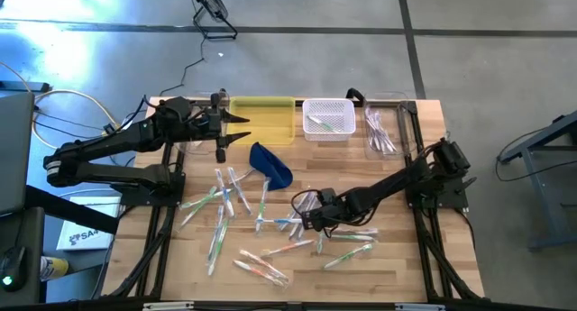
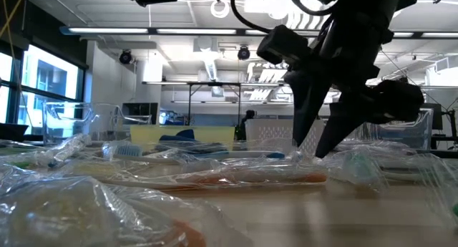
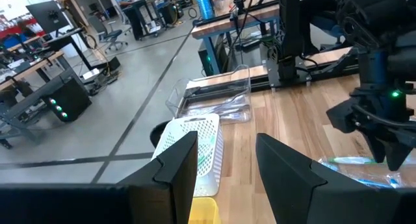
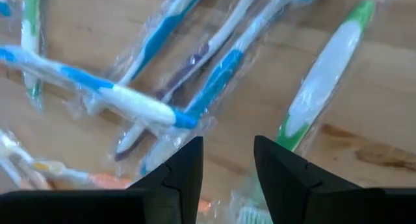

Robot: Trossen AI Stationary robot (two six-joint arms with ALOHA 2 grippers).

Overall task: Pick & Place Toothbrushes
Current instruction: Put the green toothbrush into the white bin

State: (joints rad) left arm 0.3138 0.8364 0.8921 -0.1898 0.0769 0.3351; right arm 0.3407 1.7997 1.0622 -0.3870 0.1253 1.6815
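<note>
Several toothbrushes in clear wrappers lie scattered on the wooden table (image 1: 410, 257), among them a left-hand group (image 1: 224, 203) and a near-edge group (image 1: 266, 266). My right gripper (image 1: 302, 214) stands open, pointing steeply down over a cluster of blue-and-white toothbrushes (image 4: 214, 74), with a green-and-white one (image 4: 322, 74) beside them. In the low view the right gripper (image 2: 315, 152) has its fingertips just above the wrapped brushes, with nothing between them. My left gripper (image 1: 239, 129) waits open and level, high over the yellow tray (image 1: 263, 117).
Along the far edge stand the yellow tray, a white perforated basket (image 1: 327, 119) holding a toothbrush, and a clear bin (image 1: 383, 129) with more. A dark blue pouch (image 1: 270, 164) lies mid-table. An orange-accented wrapped brush (image 2: 236, 177) lies near the low camera.
</note>
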